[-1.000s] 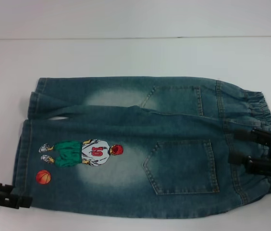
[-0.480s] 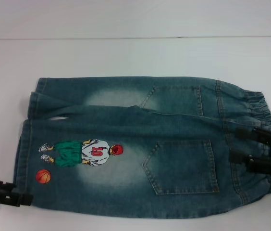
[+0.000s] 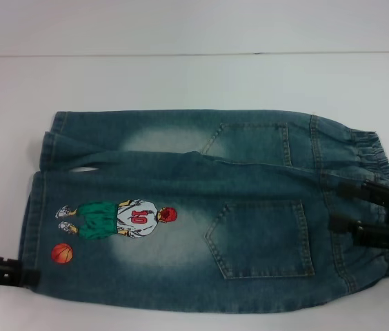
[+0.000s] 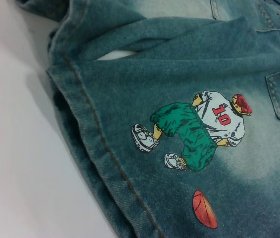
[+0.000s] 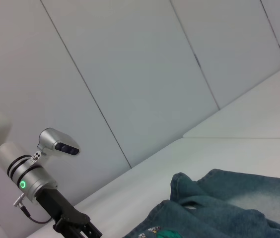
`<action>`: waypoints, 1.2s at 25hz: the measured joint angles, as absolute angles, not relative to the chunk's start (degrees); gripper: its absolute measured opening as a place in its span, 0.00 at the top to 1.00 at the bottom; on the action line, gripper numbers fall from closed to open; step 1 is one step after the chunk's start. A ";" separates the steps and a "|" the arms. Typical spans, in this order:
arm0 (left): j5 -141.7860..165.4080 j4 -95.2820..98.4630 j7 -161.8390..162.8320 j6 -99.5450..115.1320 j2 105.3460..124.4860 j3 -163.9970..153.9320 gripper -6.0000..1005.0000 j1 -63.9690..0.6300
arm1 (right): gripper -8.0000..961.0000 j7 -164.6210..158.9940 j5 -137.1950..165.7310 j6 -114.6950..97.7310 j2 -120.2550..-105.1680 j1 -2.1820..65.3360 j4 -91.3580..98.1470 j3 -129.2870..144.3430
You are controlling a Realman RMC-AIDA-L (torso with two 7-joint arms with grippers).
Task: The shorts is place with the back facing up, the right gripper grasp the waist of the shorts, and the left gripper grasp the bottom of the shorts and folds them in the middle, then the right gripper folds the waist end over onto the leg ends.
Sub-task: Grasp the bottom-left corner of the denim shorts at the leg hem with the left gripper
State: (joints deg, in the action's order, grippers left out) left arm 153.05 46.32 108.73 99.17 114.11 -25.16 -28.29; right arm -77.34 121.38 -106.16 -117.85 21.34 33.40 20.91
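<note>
**Both grippers at shorts' ends**

Faded blue denim shorts w/ basketball-player print lie flat on white table, back up. Right gripper at elastic waist, jaws wide, hovering well above the waistband. Left gripper at near leg hem corner; jaws' state: open; whether closing: can't tell

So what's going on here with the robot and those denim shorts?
A two-armed robot is setting up to fold a pair of denim shorts lying flat, back pockets up, on a white table. The right gripper is at the elastic waistband, jaws open over the fabric. The left gripper sits at the hem of the near leg, by the basketball-player print. Nothing is lifted or folded yet.
</note>
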 joint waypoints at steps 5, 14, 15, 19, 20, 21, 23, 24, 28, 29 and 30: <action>152.89 46.33 109.09 99.09 113.93 -25.08 0.36 -28.16 | 0.09 -77.35 121.38 -106.17 -117.85 21.49 33.40 20.85; 153.26 46.45 109.50 98.70 113.68 -25.04 0.38 -28.04 | 0.10 -77.44 121.37 -106.17 -117.85 21.62 33.40 20.83; 153.26 46.65 109.60 98.65 113.62 -25.05 0.37 -28.03 | 0.10 -77.48 121.37 -106.17 -117.85 21.62 33.40 20.83; 153.39 47.88 110.11 98.63 113.53 -25.05 0.37 -27.96 | 0.10 -77.58 121.37 -106.17 -117.85 21.62 33.40 20.83; 153.51 47.97 110.22 98.66 113.49 -25.04 0.38 -27.94 | 0.10 -77.59 121.37 -106.17 -117.85 21.63 33.40 20.83; 153.82 48.05 110.40 98.79 113.41 -25.04 0.38 -27.91 | 0.10 -77.58 121.37 -106.17 -117.85 21.62 33.40 20.83; 154.34 48.19 110.70 99.05 113.29 -25.04 0.38 -27.84 | 0.10 -77.58 121.37 -106.17 -117.85 21.60 33.40 20.80; 154.42 48.31 110.72 99.16 113.29 -25.04 0.38 -27.74 | 0.10 -77.57 121.38 -106.17 -117.85 21.57 33.40 20.77; 154.55 48.76 110.78 99.72 113.27 -25.04 0.38 -27.20 | 0.10 -77.49 121.37 -106.17 -117.85 21.48 33.40 20.68; 154.63 48.78 110.80 99.99 113.24 -25.05 0.38 -27.08 | 0.10 -77.47 121.38 -106.17 -117.85 21.47 33.40 20.67; 154.67 48.79 110.82 100.19 113.23 -25.05 0.38 -27.00 | 0.10 -77.47 121.37 -106.17 -117.85 21.47 33.40 20.67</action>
